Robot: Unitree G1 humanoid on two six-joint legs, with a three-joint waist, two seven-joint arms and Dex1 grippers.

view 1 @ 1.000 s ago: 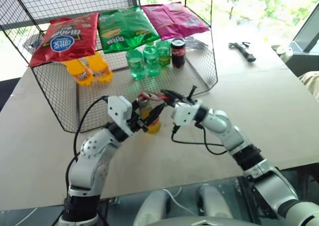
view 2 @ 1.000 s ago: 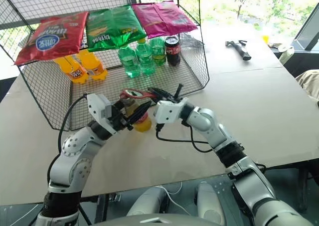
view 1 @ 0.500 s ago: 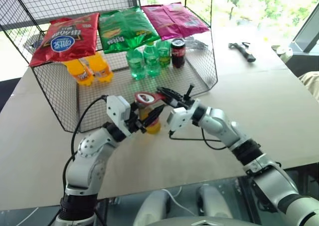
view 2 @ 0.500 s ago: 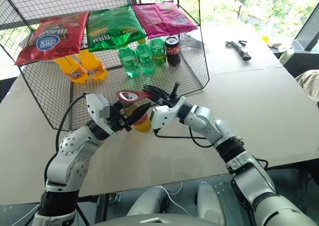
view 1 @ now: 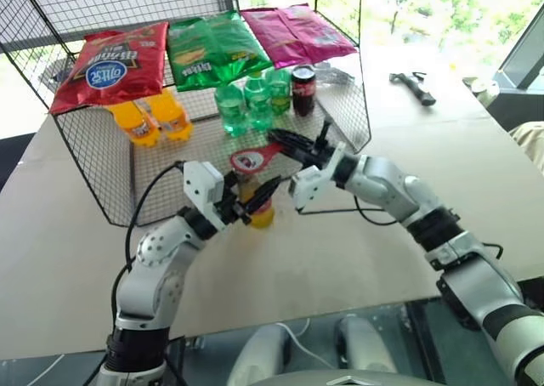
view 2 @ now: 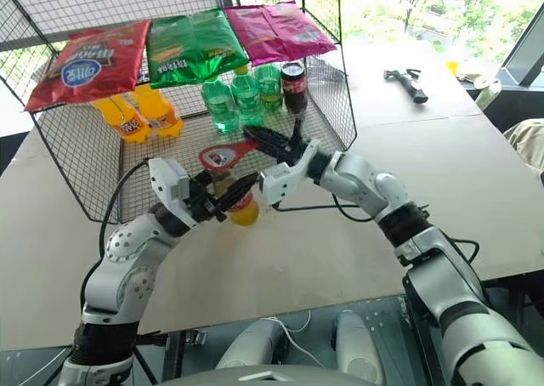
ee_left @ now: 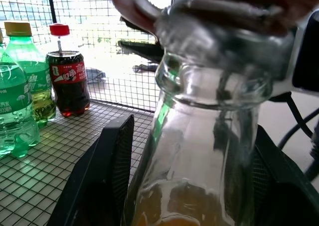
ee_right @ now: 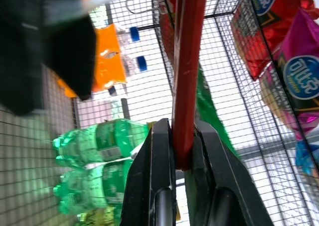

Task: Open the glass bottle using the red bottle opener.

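Red bottle opener (view 1: 252, 158), yellow-filled clear glass bottle (view 1: 257, 207), green plastic bottles (view 1: 245, 104).

**Bottle in front of the wire rack**

Glass bottle (view 1: 257, 206) upright on table (view 1: 357, 258), just before wire rack (view 1: 102, 161). Bottle opener (view 1: 252, 159) over its top. Plastic bottles (view 1: 246, 101) inside rack, behind; snack bags (view 1: 204, 50) above them. Hammer (view 1: 414, 86) far right.

Red bottle opener (view 1: 252, 158) in right pincer (view 1: 285, 141) atop glass bottle (view 1: 255, 201)
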